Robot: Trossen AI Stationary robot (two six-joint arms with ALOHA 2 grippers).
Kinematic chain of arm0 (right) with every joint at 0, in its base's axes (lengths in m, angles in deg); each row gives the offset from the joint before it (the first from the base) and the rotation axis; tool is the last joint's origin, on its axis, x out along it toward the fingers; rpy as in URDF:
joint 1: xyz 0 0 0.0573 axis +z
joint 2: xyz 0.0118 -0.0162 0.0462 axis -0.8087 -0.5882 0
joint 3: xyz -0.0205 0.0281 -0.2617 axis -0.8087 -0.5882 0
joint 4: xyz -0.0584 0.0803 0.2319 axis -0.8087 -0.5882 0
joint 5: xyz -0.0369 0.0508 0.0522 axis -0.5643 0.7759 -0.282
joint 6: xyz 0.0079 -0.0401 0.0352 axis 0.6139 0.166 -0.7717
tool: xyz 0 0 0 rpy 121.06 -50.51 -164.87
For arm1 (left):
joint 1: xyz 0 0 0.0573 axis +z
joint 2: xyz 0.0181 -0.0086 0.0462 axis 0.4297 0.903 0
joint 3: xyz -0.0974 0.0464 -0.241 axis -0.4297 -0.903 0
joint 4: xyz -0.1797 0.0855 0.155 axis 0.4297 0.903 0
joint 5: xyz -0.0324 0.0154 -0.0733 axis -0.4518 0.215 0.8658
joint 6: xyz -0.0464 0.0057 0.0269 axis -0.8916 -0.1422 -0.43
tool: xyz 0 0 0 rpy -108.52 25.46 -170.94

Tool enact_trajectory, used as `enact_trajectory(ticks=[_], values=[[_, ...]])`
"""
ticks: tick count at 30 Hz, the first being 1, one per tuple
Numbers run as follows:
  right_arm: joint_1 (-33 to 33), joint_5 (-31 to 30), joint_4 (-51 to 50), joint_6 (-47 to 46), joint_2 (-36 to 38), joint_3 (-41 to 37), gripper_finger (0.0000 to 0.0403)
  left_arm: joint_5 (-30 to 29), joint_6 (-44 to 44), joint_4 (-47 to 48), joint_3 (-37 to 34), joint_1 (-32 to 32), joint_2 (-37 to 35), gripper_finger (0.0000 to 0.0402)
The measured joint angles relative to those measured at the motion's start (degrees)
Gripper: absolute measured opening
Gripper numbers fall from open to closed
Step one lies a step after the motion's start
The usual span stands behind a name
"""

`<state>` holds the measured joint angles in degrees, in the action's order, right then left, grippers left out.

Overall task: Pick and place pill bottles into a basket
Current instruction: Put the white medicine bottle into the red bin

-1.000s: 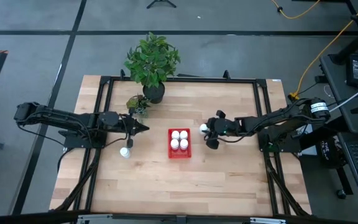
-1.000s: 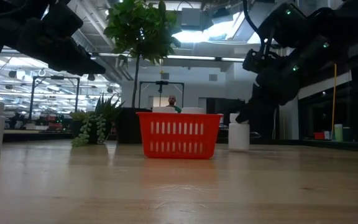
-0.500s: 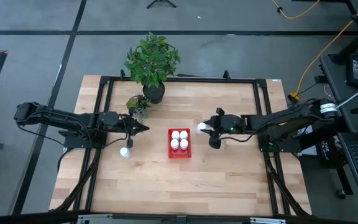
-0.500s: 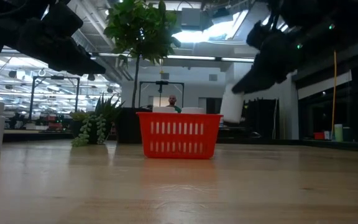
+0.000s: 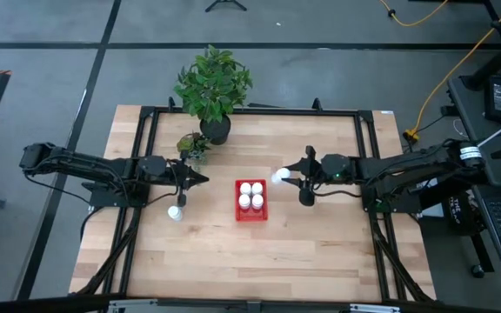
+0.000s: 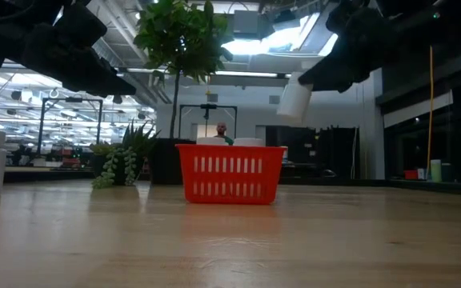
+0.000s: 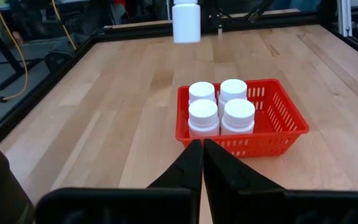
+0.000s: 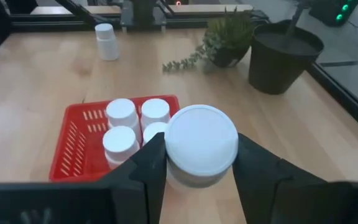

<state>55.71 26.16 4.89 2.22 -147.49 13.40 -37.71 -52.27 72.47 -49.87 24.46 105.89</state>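
The red basket [image 5: 251, 212] stands mid-table with several white pill bottles [image 7: 220, 113] upright inside. My right gripper [image 5: 287, 177] is shut on a white pill bottle [image 8: 201, 146], held in the air just right of the basket and above its rim height [image 6: 294, 100]. Another pill bottle [image 5: 175, 212] stands on the table left of the basket, near my left gripper [image 5: 203, 180], which is shut and empty, pointing toward the basket [image 7: 197, 149]. My right gripper pinches the pill bottle's cap between its two fingers [image 8: 148, 165], one on each side. The fingers come level from the table's right side. The bottle is lifted clear of the table, tilted, its cap end away from the basket.
A dark pot with a green plant [image 5: 214, 87] stands at the far edge, with a small trailing plant [image 5: 193, 144] beside it. A black frame [image 5: 146, 117] runs around the tabletop. Bare wood lies in front of the basket.
My right gripper has lifted the pill bottle off the table, risen well above the basket's rim and moved toward the basket; the bottle has tipped from upright to tilted.
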Motion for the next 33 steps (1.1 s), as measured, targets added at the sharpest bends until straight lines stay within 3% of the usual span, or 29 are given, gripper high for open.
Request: enact_trajectory(ticks=[2, 6, 8, 21, 26, 33], values=[[-0.01, 0.95, 0.0, -0.01, -0.02, 0.0, 0.0147, 0.0, 0.0, 0.01, 0.0, -0.02, -0.01, 0.0005], [0.17, 10.14, 1.26, 1.51, -0.02, 0.0, 0.0147, 0.0, 0.0, 0.01, 0.0, -0.02, 0.0, 0.0001], [0.7, 11.65, 2.06, 1.52, -0.02, 0.0, 0.0147, -0.02, 0.02, -0.01, 0.0, 0.0, 0.0, 0.0001], [6.31, 11.44, 4.34, -1.33, -1.2, 2.12, 0.0146, -1.99, 0.0, -0.01, 0.0, -0.02, 0.0, 0.0002], [8.41, 7.94, 2.41, 0.82, -6.55, 5.76, 0.0146, -4.3, -3.33, -0.01, 0.0, -0.02, -0.01, 0.0008], [9.03, 7.81, 1.24, 1.24, -14.65, 11.81, 0.0146, -4.35, -5.04, -0.01, 0.0, -0.02, 0.0, 0.0011]])
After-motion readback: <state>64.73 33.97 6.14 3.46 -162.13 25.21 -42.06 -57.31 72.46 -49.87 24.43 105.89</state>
